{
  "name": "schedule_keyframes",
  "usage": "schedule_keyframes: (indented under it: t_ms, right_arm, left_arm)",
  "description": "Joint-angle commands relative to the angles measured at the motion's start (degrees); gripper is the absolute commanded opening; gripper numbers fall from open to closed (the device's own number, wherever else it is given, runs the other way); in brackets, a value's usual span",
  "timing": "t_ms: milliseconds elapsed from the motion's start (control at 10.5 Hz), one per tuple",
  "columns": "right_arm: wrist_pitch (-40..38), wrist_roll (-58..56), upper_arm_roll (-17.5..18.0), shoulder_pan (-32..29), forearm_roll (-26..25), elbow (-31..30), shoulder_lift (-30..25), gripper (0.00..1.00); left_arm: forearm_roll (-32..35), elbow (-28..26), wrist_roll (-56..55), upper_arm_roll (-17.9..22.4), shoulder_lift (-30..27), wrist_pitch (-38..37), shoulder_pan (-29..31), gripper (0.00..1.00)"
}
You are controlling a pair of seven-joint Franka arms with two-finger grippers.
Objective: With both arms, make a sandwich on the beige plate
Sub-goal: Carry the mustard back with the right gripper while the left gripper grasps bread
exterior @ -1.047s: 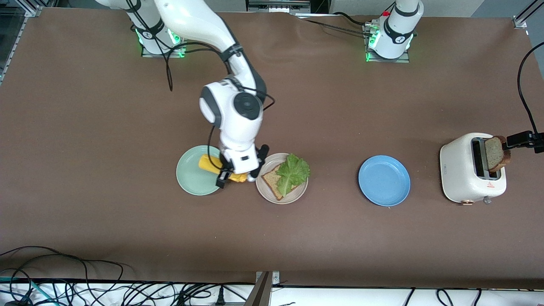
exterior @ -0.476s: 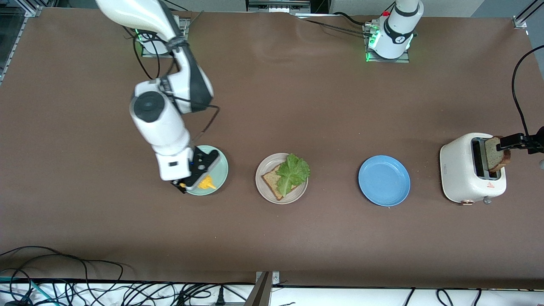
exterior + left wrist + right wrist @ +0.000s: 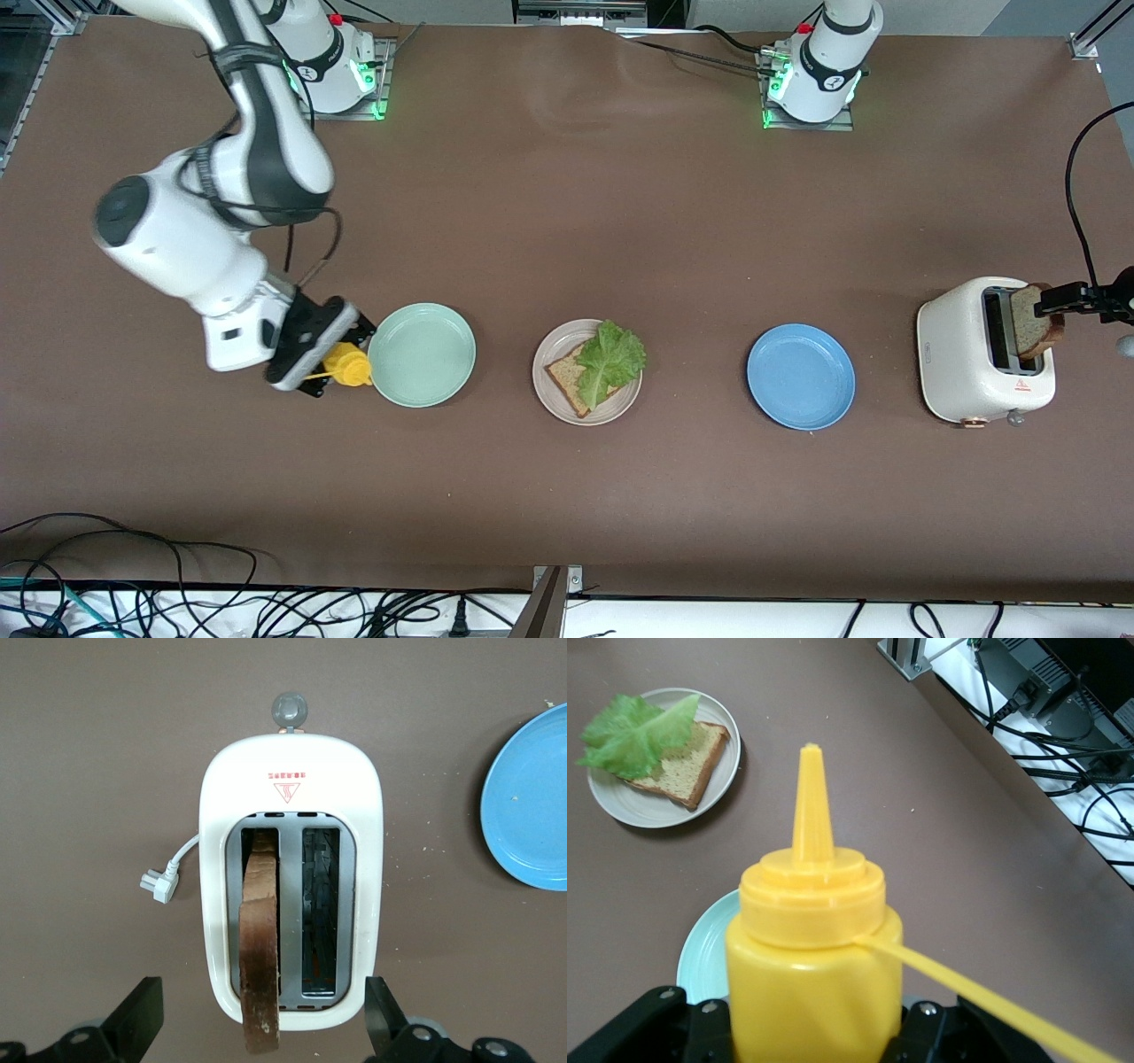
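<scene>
On the brown table (image 3: 567,221) the biggest piece is the white toaster (image 3: 985,350), near the edge at the left arm's end, with one brown-crusted bread slice (image 3: 1033,319) standing up out of a slot. The left gripper (image 3: 266,1028) hangs directly over that toaster with its black fingers (image 3: 137,1014) spread wide on either side of the slice, holding nothing. Three plates lie in a row across the middle of the table: a blue plate (image 3: 801,377) nearest the toaster, the beige plate (image 3: 586,372) in the centre, and a mint green plate (image 3: 422,354) toward the right arm's end. The beige plate carries the sandwich so far: one wholegrain slice (image 3: 567,379) flat on the plate and a ruffled lettuce leaf (image 3: 609,359) lying over it. The other two plates hold nothing. The right gripper (image 3: 323,354) is over the table just beside the mint green plate's rim, toward the right arm's end, its fingers clamped on a yellow squeeze bottle (image 3: 811,948) with a pointed nozzle. By the look of it, the base and the leaf are done; what is left is to squeeze sauce onto the sandwich, draw the second slice out of the toaster, lay it over the lettuce, and set the bottle down.
</scene>
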Motion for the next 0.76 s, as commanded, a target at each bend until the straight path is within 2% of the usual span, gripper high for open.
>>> schedule_keyframes:
  t_ms: [0,95,285,381,571,666]
  right_arm:
    - [-3.78,-11.65,2.57,-7.57,9.90,-1.72,-0.99,0.00]
    - [-4.32,-17.10,3.97,-10.82,14.55,-1.81,-0.12,0.00]
    - [-7.12,-27.30,4.60,-15.31,21.77,-2.08,2.43,0.00]
    - [-9.49,-33.61,4.60,-17.33,26.59,-2.16,3.83,0.00]
    - [-13.11,-46.97,4.60,-19.71,36.43,-5.04,5.86,0.00]
    - [-14.16,-53.74,4.60,-20.51,40.05,-6.63,6.57,0.00]
  left_arm:
    - [1.69,-1.40,2.07,-0.36,1.11,3.15,1.38,1.00]
    - [1.69,-1.40,2.07,-0.45,1.64,3.34,1.47,1.00]
    - [1.60,-1.49,2.07,-0.45,2.17,3.34,1.47,0.97]
    - [1.51,-1.58,1.98,-0.45,2.52,3.34,1.47,0.87]
    - [1.51,-1.75,1.63,-0.45,3.14,3.34,1.47,0.46]
    - [1.51,-1.93,1.89,-0.45,3.32,3.34,1.56,0.33]
